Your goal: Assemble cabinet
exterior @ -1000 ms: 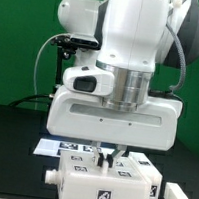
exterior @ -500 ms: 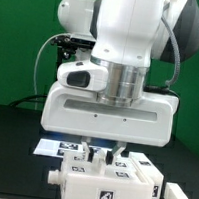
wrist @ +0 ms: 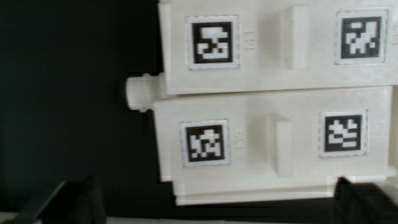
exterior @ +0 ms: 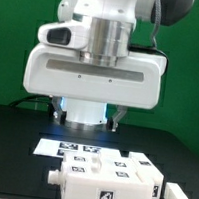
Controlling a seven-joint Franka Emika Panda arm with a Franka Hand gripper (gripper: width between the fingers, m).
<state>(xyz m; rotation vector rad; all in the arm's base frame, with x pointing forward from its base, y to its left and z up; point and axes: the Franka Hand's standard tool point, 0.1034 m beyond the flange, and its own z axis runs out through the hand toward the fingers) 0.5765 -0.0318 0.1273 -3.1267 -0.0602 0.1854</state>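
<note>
Lifted clear: the gripper (wrist: 217, 203) has risen off the cabinet (exterior: 105, 184), which sits unmoved at the lower centre-right of the exterior view.

Rigid white plastic, blocky and probably light, with smooth faces likely to slip. I judge the safest hold to be across a narrow raised block or panel edge on its upper side, clear of the tags, not the small round peg (wrist: 139, 92) at its side. Its 2 joined sections show 4 tags in the wrist view. No opening shows, so its contents, if any, cannot be told. Behind it lies the marker board (exterior: 82, 146) on the black table (exterior: 10, 157). The fingers (wrist: 80, 200) stand spread wide, with nothing between them.
</note>
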